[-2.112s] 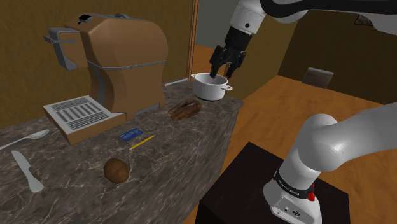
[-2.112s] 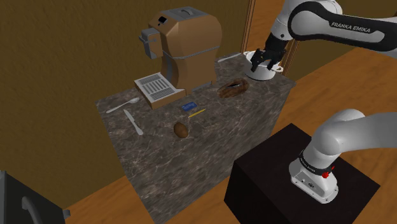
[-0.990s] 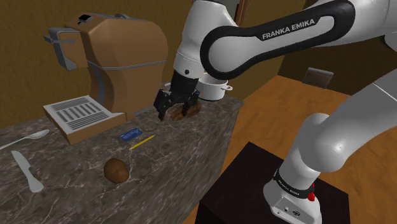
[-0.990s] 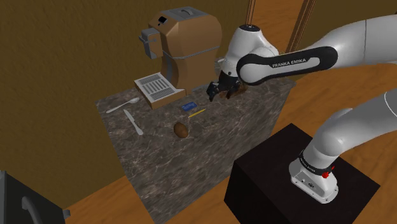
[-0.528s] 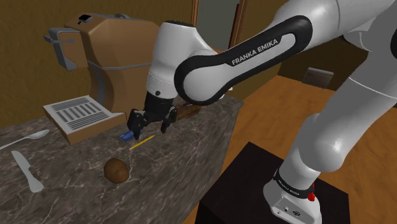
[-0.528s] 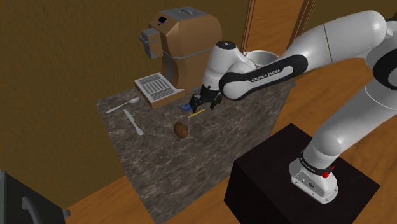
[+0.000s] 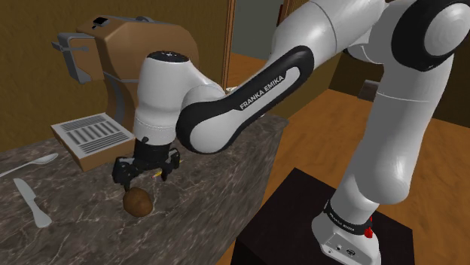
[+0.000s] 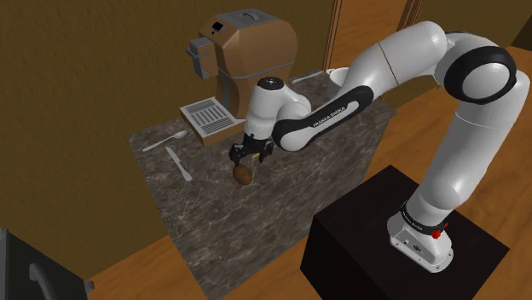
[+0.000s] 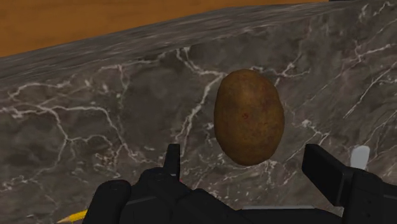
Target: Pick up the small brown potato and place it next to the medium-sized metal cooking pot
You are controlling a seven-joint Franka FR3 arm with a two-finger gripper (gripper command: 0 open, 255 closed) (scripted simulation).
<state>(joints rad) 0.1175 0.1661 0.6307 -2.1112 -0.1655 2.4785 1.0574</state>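
Lineup for the grab, not yet a squeeze: hovering the gripper [image 7: 145, 175] just above the potato [image 7: 136, 201], fingers spread wide and gripping nothing, leaving room on both sides of the rounded body before any closing. Aiming at a target lying loose on the dark marbled counter [image 7: 218, 177], out on an open patch well apart from the knife [image 7: 32, 202], the spoon [image 7: 30, 164] and the coffee machine [image 7: 143, 68], and so allowing a free drop from above. Pointing down over the middle of it, judging by the wrist view, with one finger showing on each side and neither touching the skin. Probably calling for a short lowering next, then a closing across the narrower width, guarding against a roll under an off-centre pinch. Leaving the whole carry to the pot yet to be done.
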